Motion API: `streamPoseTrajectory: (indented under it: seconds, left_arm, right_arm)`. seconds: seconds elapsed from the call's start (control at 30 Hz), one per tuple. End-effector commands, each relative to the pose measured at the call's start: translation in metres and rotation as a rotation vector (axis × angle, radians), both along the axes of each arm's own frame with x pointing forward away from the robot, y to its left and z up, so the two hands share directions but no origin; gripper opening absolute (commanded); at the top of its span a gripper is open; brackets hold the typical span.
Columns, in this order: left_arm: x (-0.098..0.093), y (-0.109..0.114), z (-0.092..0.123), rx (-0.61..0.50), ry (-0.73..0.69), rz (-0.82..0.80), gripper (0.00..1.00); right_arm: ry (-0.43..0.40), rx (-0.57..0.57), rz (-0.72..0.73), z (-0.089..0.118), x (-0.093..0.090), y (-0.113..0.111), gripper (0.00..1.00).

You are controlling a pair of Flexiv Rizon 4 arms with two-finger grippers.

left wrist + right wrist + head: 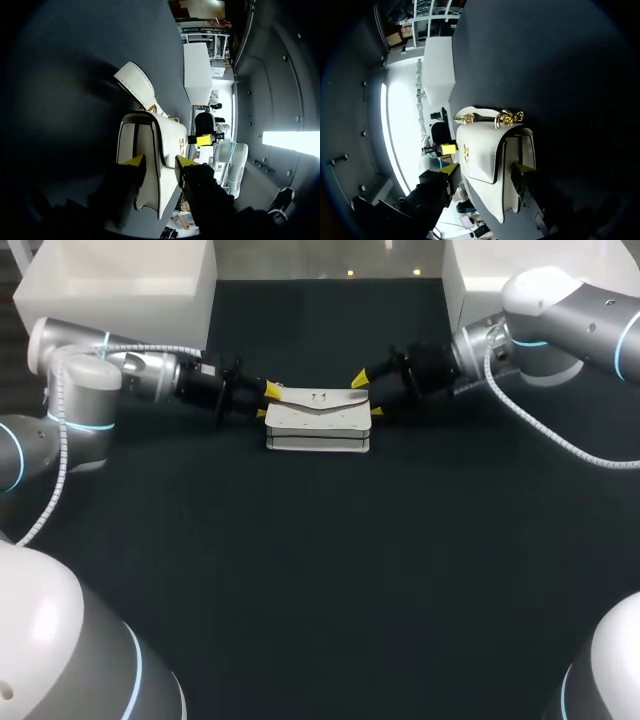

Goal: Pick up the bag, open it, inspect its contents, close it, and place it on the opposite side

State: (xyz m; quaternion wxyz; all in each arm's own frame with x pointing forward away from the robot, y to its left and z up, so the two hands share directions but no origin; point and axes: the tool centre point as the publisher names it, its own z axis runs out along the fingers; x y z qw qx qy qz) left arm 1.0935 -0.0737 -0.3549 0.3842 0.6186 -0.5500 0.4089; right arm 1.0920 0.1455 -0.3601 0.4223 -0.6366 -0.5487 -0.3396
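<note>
Dark table (320, 570): white bag (318, 420) sits mid-table, far side, with left gripper (267, 401) and right gripper (367, 396) at opp. ends; can't tell if either clamps it. Risk: an uneven lift probably tilts the bag and it slips out.

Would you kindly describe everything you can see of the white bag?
The white bag is a small leather-looking handbag with dark-edged seams. Its pointed flap is shut and faces up; a gold chain sits at its top edge and a white stitched strap trails beyond. It appears to lie on its back on the dark table, the left gripper at one end, the right gripper at the other; contact cannot be told.
</note>
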Motion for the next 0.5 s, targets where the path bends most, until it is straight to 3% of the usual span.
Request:
streamPoseTrajectory:
  seconds: [0.03, 0.2, 0.23, 0.27, 0.3, 0.5]
  left_arm:
    - [0.0022, -0.0020, -0.0044, -0.005, 0.003, 0.002, 0.38]
    - [0.0035, -0.0015, -0.0086, 0.003, 0.014, 0.008, 0.24]
    - [0.0036, -0.0013, -0.0092, 0.004, 0.015, 0.008, 0.13]
    - [0.0036, -0.0012, -0.0098, 0.004, 0.016, 0.009, 0.00]
    - [0.0035, -0.0011, -0.0101, 0.005, 0.017, 0.009, 0.00]
    - [0.0014, -0.0007, -0.0087, 0.002, 0.014, 0.007, 0.00]
  right_arm:
    - [0.009, 0.004, 0.005, -0.0051, 0.0025, 0.0049, 0.49]
    - [0.026, 0.000, 0.005, -0.0119, 0.0003, 0.0055, 0.42]
    - [0.029, -0.001, 0.004, -0.0129, -0.0004, 0.0051, 0.38]
    - [0.030, -0.001, 0.003, -0.0136, -0.0010, 0.0047, 0.27]
    - [0.031, -0.002, 0.002, -0.0141, -0.0016, 0.0042, 0.00]
    - [0.027, 0.003, -0.003, -0.0129, -0.0041, 0.0015, 0.00]
